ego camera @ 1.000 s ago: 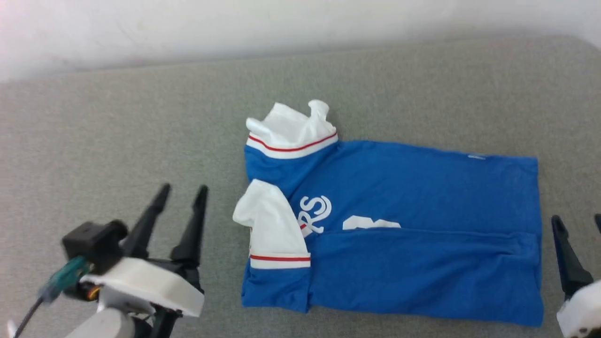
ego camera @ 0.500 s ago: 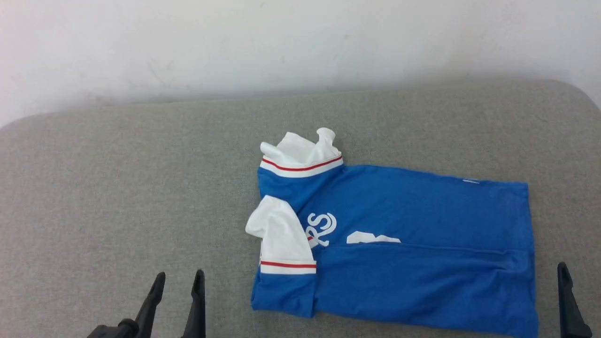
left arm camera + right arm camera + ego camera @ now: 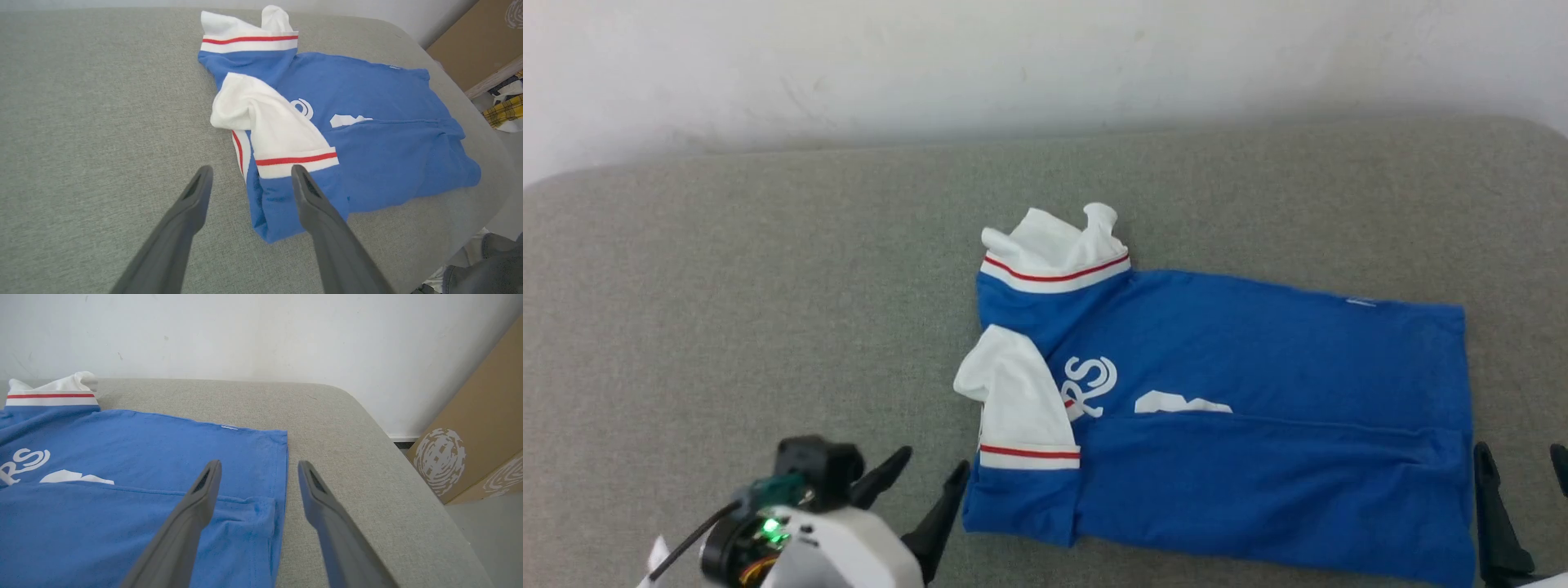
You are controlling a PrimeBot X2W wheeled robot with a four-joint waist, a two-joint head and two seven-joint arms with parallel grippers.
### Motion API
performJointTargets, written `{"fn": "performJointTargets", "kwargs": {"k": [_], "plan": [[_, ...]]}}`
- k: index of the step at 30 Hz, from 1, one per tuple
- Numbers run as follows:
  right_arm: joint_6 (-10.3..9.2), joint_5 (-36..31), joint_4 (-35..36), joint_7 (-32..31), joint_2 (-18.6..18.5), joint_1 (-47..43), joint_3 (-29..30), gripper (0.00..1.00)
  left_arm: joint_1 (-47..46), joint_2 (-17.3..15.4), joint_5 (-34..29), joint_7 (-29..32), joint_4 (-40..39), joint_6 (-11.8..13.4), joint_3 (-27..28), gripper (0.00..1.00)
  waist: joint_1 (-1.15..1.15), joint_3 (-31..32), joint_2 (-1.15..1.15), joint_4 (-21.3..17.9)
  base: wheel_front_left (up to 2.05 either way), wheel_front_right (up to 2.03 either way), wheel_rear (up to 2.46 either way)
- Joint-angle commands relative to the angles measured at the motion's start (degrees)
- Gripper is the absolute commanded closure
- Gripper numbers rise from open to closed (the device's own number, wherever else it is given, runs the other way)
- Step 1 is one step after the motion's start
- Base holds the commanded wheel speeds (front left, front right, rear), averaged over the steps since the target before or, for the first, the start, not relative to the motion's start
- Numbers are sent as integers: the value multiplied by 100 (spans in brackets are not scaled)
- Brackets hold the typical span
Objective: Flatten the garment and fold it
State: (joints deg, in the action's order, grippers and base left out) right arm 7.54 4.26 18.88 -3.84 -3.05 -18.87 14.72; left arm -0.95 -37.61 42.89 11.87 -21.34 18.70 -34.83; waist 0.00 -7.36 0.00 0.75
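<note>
Garment (image 3: 1258, 367) folded on cushion (image 3: 768, 286); left gripper (image 3: 931, 462), right gripper (image 3: 259, 463) spread, empty; likely box (image 3: 474, 416), contents hidden.

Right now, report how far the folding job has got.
Done: the garment lies flat on the grey cushion, near long edge folded over the lettering, one white sleeve turned in. In hand: nothing; the left hand and right hand are open by its near corners. Left: tuck in the crumpled far sleeve, then fold it across, I'd judge.
</note>
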Motion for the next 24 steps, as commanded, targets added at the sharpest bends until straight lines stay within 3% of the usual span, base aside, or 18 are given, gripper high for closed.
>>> {"fn": "performJointTargets", "kwargs": {"k": [1,11,19,20,21,22,24], "plan": [[-5,14,-29,-1,16,89,-24,0,-230,80,66,244,97,-52,-98,0,0,-213,0,-21,0,0,0],[-5,25,-125,37,17,329,-32,0,-810,494,354,1103,748,-167,-485,0,0,-684,0,-149,0,0,0],[-5,22,-186,47,17,442,-51,0,-873,738,600,1648,1288,-55,-711,0,0,-816,0,-221,0,0,0],[-5,22,-201,50,17,454,-54,0,-880,777,629,1683,1320,-51,-728,33,0,-820,0,-228,0,0,0],[-5,21,-216,53,17,465,-56,0,-893,799,631,1695,1344,-57,-746,79,0,-821,0,-233,0,0,0],[-5,17,-230,52,17,476,-62,0,-905,825,618,1652,1365,-49,-736,100,0,-817,0,-237,0,0,0],[-5,-12,-236,41,17,501,-76,0,-914,859,605,1563,1389,-54,-711,100,0,-799,0,-246,0,0,0]]}}
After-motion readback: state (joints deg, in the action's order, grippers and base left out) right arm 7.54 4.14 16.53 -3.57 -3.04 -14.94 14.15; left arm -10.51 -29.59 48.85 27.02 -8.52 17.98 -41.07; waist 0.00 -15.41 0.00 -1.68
